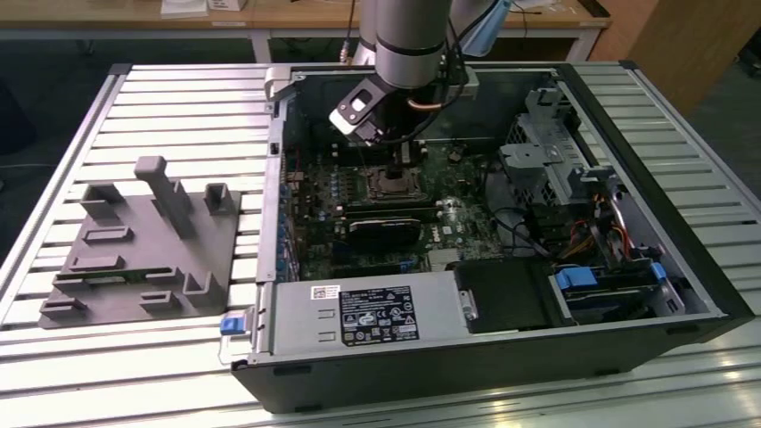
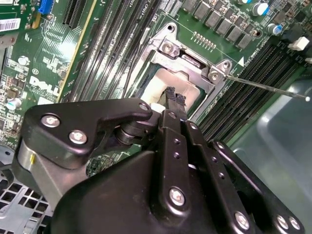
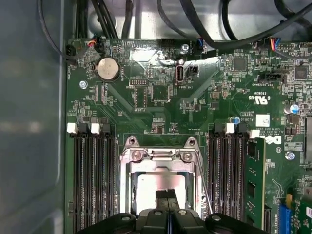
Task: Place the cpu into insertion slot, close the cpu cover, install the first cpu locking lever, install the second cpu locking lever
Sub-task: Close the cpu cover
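Desktop computer case lying open on a slatted metal table, seen in the exterior view. Inside it I see a green motherboard, a power supply along the near wall, and a drive cage with cables toward the exterior view's right. Outside the case, toward the exterior view's left, a grey fixture block with upright posts rests on the table.

My arm enters the case from above, and the gripper hangs over the insertion slot. In both wrist views the cpu sits in that slot. Its pale top shows through the window of the cpu cover, which lies down around it. The gripper's two black fingers are pressed together with nothing between them, their tips at the cpu's top; I cannot tell whether they touch it. A thin locking lever angles out from the socket's corner over the memory slots.
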Robot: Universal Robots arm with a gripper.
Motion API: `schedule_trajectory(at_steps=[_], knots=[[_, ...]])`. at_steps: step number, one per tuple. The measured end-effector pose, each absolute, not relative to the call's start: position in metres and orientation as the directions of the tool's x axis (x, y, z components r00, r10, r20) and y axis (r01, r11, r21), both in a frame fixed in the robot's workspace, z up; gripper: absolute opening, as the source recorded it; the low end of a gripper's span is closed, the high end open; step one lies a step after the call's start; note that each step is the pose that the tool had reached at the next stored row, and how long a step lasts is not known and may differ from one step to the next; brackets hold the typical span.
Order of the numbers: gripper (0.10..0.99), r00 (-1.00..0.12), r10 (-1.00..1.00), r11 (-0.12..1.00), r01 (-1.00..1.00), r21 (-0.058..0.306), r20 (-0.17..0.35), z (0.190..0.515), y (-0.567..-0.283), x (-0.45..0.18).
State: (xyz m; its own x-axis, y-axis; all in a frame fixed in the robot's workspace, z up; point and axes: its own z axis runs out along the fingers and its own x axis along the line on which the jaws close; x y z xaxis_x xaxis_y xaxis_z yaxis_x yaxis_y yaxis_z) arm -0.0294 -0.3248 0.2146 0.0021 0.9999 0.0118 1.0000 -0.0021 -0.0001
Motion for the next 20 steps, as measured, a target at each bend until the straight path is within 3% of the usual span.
schedule_trajectory(at_steps=[7, 20], knots=[[0.106, -0.008, 1.0, 0.008, 1.0, 0.0, 0.012, 0.2144, -0.3248, -0.0294], [0.106, -0.225, 0.974, 0.225, 0.974, 0.0, 0.012, 0.214, -0.3248, -0.0294]])
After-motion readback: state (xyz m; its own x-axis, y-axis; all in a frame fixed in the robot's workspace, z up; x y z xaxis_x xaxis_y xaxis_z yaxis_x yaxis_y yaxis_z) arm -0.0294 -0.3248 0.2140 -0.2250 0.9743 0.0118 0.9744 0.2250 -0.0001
